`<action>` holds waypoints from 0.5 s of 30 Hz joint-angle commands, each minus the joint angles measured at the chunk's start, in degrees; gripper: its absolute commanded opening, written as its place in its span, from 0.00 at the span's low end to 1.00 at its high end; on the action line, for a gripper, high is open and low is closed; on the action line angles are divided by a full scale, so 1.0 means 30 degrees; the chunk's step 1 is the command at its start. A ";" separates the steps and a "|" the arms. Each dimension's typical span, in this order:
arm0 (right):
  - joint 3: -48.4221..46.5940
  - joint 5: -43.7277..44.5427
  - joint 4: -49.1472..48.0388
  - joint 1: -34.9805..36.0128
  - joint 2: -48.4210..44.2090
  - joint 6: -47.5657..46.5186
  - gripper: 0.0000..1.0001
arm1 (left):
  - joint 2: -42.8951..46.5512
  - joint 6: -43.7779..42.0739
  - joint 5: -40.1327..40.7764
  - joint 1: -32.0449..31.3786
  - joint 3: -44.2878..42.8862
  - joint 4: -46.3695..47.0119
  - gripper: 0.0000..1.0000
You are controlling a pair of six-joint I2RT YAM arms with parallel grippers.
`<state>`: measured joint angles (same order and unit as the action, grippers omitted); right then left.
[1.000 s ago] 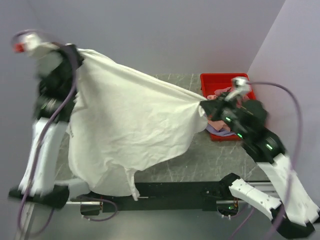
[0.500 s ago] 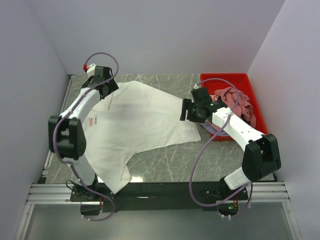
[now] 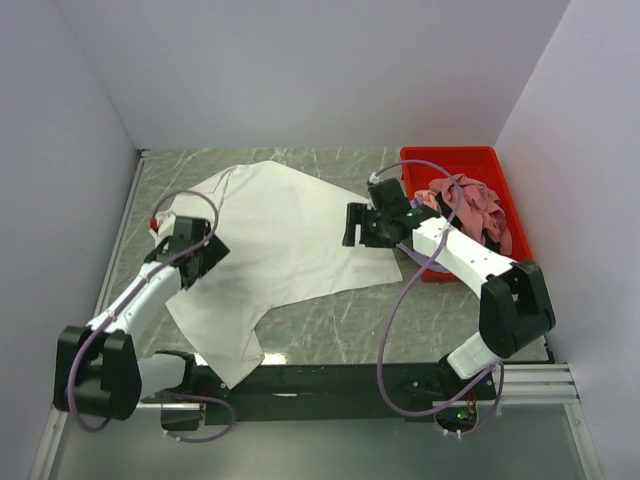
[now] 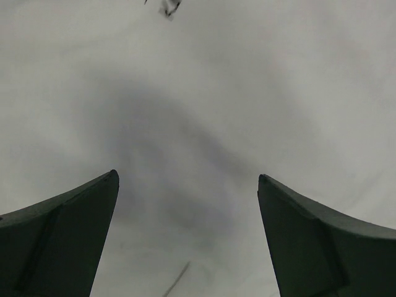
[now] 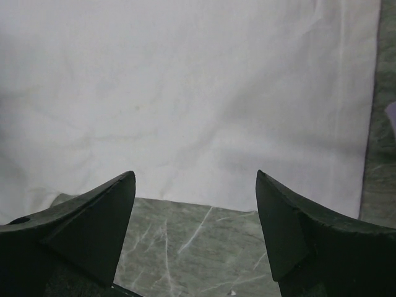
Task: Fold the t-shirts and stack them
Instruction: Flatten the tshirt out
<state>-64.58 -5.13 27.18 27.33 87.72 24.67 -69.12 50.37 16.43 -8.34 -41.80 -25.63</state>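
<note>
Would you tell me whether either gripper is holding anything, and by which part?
Nothing is held. The left gripper and right gripper are both open above the white shirt, with no cloth between their jaws.

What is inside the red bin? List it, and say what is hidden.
A crumpled dusty pink t-shirt lies heaped in the red bin. Purple, black and lighter pink cloth shows beneath and beside it; the right arm hides part of its left side.

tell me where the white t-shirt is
In the top view the white t-shirt lies spread over the left and middle of the table, with the left gripper above its left part, the right gripper at its right edge and the red bin just beyond.
</note>
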 commanded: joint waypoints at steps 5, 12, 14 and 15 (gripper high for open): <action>0.1950 0.0980 -0.1645 0.0762 0.1110 0.1006 0.88 | 0.2185 0.1403 -0.1434 -0.0062 0.3152 0.1629 0.99; 0.3508 0.0448 -0.3081 0.0762 0.1811 0.1417 0.90 | -0.1827 0.1491 -0.0787 0.0055 0.2043 0.2272 0.99; 0.3421 0.0594 -0.3171 0.0704 0.2222 0.1475 0.90 | -0.3205 0.1404 -0.0759 0.0084 0.1629 0.2595 0.99; 0.3275 0.0566 -0.3113 0.0646 0.2717 0.1533 0.90 | -0.3702 0.1259 -0.0729 0.0084 0.1281 0.3059 0.99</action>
<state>-54.00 -4.03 21.26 29.36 93.76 28.32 -75.88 53.80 13.93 -8.34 -36.07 -19.68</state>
